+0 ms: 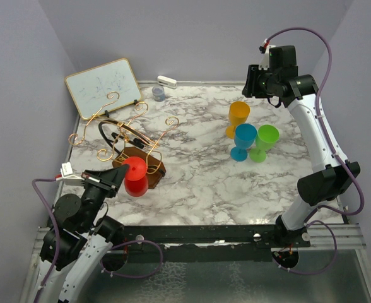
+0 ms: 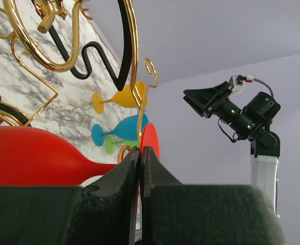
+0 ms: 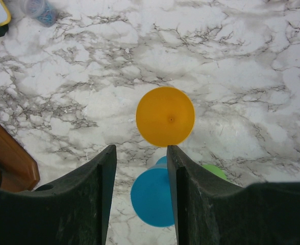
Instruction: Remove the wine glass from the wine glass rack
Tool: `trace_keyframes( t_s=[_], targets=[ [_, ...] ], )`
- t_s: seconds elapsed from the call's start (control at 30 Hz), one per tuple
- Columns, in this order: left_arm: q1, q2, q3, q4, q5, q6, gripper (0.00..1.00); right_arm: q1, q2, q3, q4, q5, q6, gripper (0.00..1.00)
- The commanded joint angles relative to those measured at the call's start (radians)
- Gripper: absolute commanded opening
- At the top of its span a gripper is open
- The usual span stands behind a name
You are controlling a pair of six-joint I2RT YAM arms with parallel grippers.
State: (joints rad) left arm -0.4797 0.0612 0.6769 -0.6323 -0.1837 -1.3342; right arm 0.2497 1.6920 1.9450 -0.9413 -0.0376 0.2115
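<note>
the lift-off step was in hand. in the left wrist view the left hand (image 2: 141, 149) was closed to a thin slit, and we judged it pinched on the slim stem of the red wine glass (image 1: 135, 177); the exact contact was hidden between the dark, matte fingers. the glass sat at the lower left of the top view, hanging upside down at the near edge of the wine glass rack (image 1: 156, 170), its smooth, rounded bowl toward the frame's left in the wrist view and its flat round foot just past a gold wire.

the right hand (image 3: 141, 150) hung at the upper right of the top view, jaws well apart and holding nothing, over the orange glass (image 3: 165, 116).

the next move, as we judged it, called for sliding the stem out along the wire's slot before raising it — a straight pull could snag the foot on a hook. the rack was thin, glossy gold wire curled into loops over a dark octagonal wooden base – light enough, we guessed, to drag on the polished grey-veined marble desk (image 1: 198, 167).
</note>
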Motion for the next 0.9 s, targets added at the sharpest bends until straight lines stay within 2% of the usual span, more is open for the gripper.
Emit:
trace_keyframes(
  t_s=[0.0, 0.57, 0.87],
  targets=[
    [0.001, 0.012, 0.026, 0.053, 0.002, -0.016, 0.00, 0.006, -0.031, -0.008, 0.033, -0.011, -0.011, 0.44],
    [0.002, 0.058, 0.037, 0.071, 0.105, -0.008, 0.00, 0.006, -0.029, -0.011, 0.037, -0.012, -0.008, 0.44],
    [0.003, 0.039, 0.050, 0.045, 0.105, -0.011, 0.00, 0.006, -0.024, -0.005, 0.036, -0.012, -0.006, 0.43]
  ],
)
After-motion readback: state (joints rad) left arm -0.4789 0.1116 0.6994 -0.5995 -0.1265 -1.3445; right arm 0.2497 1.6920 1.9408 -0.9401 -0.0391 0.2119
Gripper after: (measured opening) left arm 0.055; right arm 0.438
